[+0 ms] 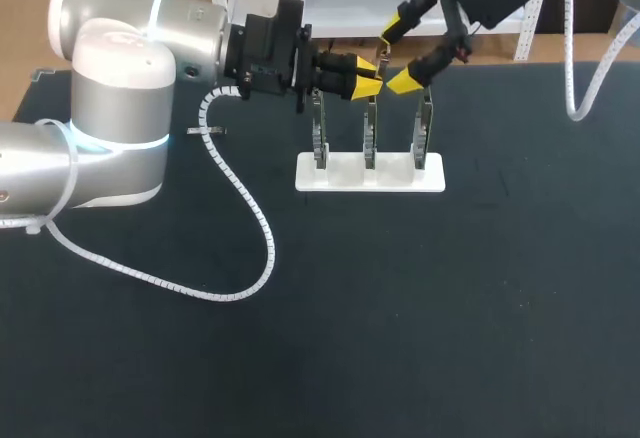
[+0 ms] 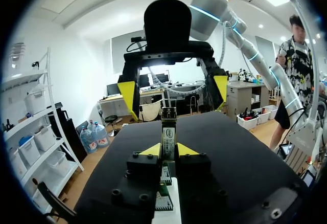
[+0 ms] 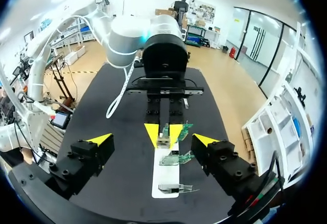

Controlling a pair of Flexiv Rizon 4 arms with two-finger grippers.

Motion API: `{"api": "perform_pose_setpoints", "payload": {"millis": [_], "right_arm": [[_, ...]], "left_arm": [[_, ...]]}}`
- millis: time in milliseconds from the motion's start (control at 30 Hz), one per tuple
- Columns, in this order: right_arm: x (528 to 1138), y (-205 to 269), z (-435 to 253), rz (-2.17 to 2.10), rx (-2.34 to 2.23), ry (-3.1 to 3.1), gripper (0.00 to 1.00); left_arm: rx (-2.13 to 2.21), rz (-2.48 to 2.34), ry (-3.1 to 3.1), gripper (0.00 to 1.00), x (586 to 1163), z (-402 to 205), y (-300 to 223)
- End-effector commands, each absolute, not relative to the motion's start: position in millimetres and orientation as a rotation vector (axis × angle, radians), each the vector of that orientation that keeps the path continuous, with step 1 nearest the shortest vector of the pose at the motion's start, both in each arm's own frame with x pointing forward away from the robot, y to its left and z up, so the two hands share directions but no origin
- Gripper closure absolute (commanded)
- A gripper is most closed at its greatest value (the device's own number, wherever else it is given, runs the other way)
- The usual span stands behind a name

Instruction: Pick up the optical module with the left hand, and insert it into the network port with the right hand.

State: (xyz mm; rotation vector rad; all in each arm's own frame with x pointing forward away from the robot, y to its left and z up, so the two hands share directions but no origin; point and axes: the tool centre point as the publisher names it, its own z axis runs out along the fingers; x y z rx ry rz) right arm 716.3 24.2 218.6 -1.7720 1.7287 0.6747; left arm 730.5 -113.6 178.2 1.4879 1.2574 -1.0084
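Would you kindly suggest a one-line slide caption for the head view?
Left gripper holds the module between the right gripper's open fingers, by the white rack.

The left arm is made of fat, rounded silver-grey segments with pale glowing rings at the joints. A white spiral-wrapped cable trails from it. The left pincer and right pincer are black, screw-studded blocks with wedge-shaped yellow tips.

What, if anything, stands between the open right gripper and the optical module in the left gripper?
Nothing visible. The right gripper faces the optical module directly with its fingers open, and the left gripper clamps the module over the white stand.
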Motion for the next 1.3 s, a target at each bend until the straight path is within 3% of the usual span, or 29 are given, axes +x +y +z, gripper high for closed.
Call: {"api": "perform_pose_setpoints", "payload": {"millis": [33,1300], "right_arm": [[722.3,25.0,216.0,0.676,-1.767,1.720,0.00],[752.3,36.4,204.5,0.731,-1.737,1.700,0.00]], "left_arm": [[1.492,-1.011,1.258,1.00,732.0,178.6,-113.5],[1.492,-1.011,1.258,1.00,732.0,178.6,-113.5]]}}
